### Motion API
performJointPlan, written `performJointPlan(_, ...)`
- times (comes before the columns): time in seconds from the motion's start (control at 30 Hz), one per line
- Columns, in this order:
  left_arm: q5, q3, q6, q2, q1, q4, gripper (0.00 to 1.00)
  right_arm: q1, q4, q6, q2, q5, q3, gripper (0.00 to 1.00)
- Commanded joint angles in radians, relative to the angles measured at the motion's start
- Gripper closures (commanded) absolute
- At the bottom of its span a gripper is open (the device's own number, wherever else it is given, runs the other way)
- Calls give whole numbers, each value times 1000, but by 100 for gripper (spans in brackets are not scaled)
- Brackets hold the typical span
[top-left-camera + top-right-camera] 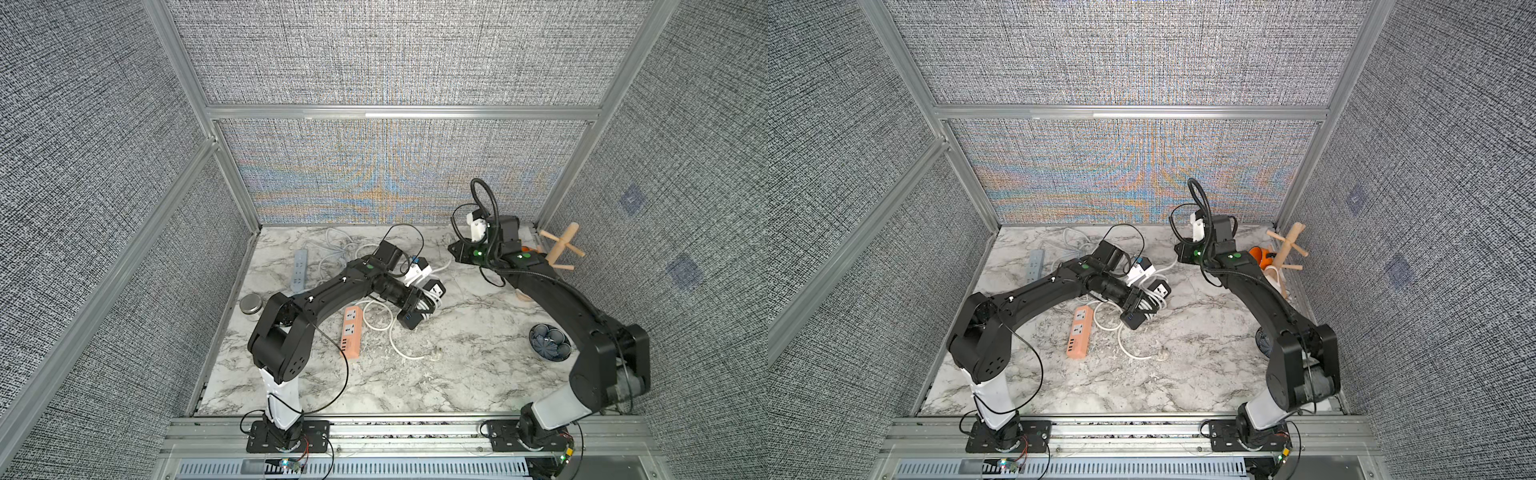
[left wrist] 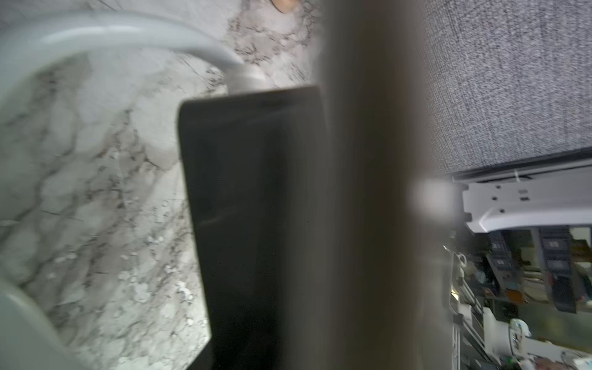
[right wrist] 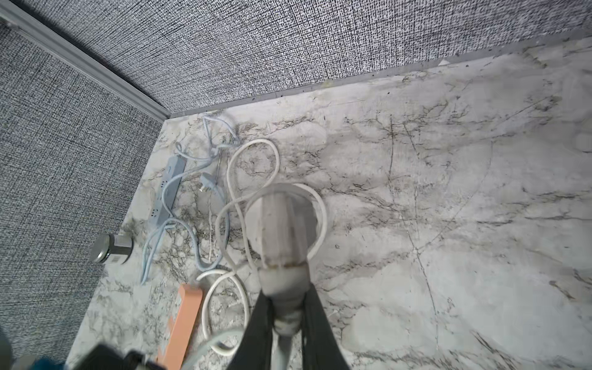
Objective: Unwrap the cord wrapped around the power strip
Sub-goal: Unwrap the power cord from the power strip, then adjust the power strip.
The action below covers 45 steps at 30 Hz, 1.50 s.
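Note:
A black power strip [image 1: 415, 318] [image 1: 1133, 321] with white cord [image 1: 429, 305] wound round its middle sits tilted at mid-table in both top views. My left gripper [image 1: 415, 305] [image 1: 1138, 303] is shut across it. In the left wrist view the strip [image 2: 243, 208] fills the middle, the cord [image 2: 128, 35] leaves its end, and a blurred finger [image 2: 368, 192] lies beside it. My right gripper [image 3: 286, 298] [image 1: 454, 249] is raised at the back right, shut on the neck of the cord's white plug [image 3: 282, 230]. A stretch of cord [image 1: 444, 267] runs from there to the strip.
An orange power strip [image 1: 351, 332] with looped white cable [image 1: 392, 336] lies to the left of the black one. A grey-blue strip [image 1: 299, 270] and a metal tin [image 1: 250, 304] sit at the left. At the right stand a wooden peg stand [image 1: 561, 249] and a dark bowl [image 1: 549, 344].

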Motion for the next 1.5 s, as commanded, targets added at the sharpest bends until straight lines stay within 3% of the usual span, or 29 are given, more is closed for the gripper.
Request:
performJointPlan(0.0,166,-69,-73,-53,1,181,100,-9,-4,8,70,-11,32,100)
performJointPlan(0.17,197,-97,-292,-83,3,436,100,-8,18,13,135,-57,-3,100)
performJointPlan(0.3,114,-77,-492,-53,19,596,100,-23,43,18,128,-81,-66,100)
performJointPlan(0.43,53,-109,-878,45,49,930,100,-81,121,39,104,-193,-160,100)
performJointPlan(0.5,17,-124,-1023,99,49,1092,100,-93,131,26,92,-226,-168,89)
performJointPlan(0.57,-51,-133,-1114,136,49,1187,100,-95,108,-1,74,-242,-159,64)
performJointPlan(0.67,-149,-128,-1132,154,49,1206,100,-105,56,-39,23,-213,-166,33)
performJointPlan(0.77,-222,-131,-1148,186,49,1245,100,-111,-4,-69,-64,-133,-210,19)
performJointPlan(0.83,-255,-130,-1163,197,49,1268,100,-109,-32,-81,-130,-113,-256,15)
performJointPlan(1.1,-376,-109,-1203,232,36,1311,100,22,-67,-100,-350,-103,-370,10)
performJointPlan(1.47,-457,-74,-1217,238,-19,1317,100,121,-71,-39,-215,-7,-221,21)
